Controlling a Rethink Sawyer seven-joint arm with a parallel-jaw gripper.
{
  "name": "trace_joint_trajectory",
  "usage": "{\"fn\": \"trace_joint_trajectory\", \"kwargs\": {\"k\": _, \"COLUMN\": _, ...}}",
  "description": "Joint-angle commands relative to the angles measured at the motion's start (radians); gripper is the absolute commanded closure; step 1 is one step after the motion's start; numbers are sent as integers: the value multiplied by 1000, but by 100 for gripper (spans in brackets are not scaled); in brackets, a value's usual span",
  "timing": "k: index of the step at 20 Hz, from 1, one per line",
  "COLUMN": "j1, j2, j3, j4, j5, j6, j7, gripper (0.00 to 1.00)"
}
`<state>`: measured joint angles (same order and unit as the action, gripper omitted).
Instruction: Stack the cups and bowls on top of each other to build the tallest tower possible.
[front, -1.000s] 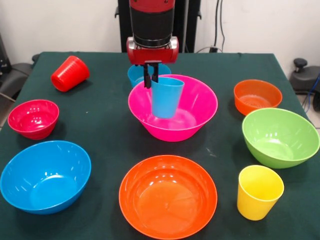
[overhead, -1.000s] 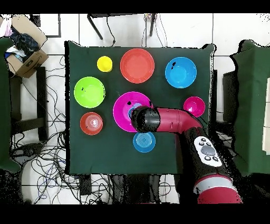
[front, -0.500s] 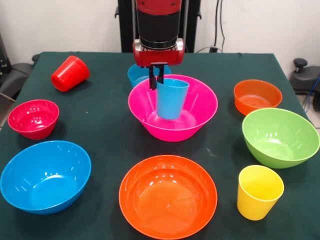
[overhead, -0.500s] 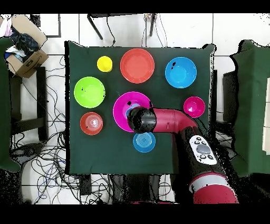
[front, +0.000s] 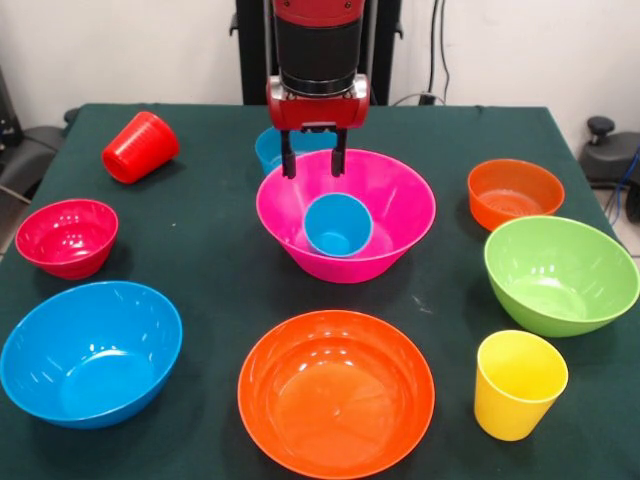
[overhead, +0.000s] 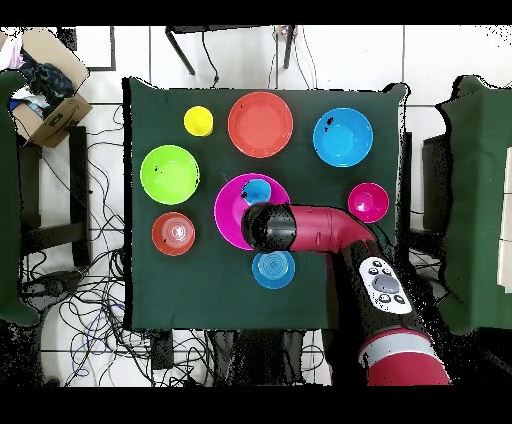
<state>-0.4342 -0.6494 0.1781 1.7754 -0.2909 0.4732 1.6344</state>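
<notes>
Front view, L to R on a dark green table: big blue bowl near left; small red bowl behind it; red cup on its side, far left. Centre: big orange bowl nearest; pink bowl mid-table w/ the light blue cup lying tipped inside, mouth toward the camera. Gripper hangs over the pink bowl's far rim, fingers spread, holding nothing, clear of the cup. Small blue bowl just behind, partly hidden by the arm. Right: small orange bowl far, green bowl mid, yellow cup upright, near right. No stack beyond cup-in-bowl. No readable brands or writing. Overhead view: arm covers part of the pink bowl; cardboard box off the table.
</notes>
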Motion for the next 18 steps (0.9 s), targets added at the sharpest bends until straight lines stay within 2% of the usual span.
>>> {"fn": "trace_joint_trajectory", "kwargs": {"k": 1, "j1": 8, "j2": -39, "j3": 30, "j4": 44, "j5": 24, "j6": 12, "j7": 107, "gripper": 0}}
{"fn": "trace_joint_trajectory", "kwargs": {"k": 9, "j1": -8, "j2": -124, "j3": 30, "j4": 69, "j5": 45, "j6": 102, "j7": 71, "gripper": 0}}
{"fn": "trace_joint_trajectory", "kwargs": {"k": 18, "j1": -34, "j2": -147, "j3": 39, "j4": 65, "j5": 56, "j6": 144, "j7": 40, "gripper": 0}}
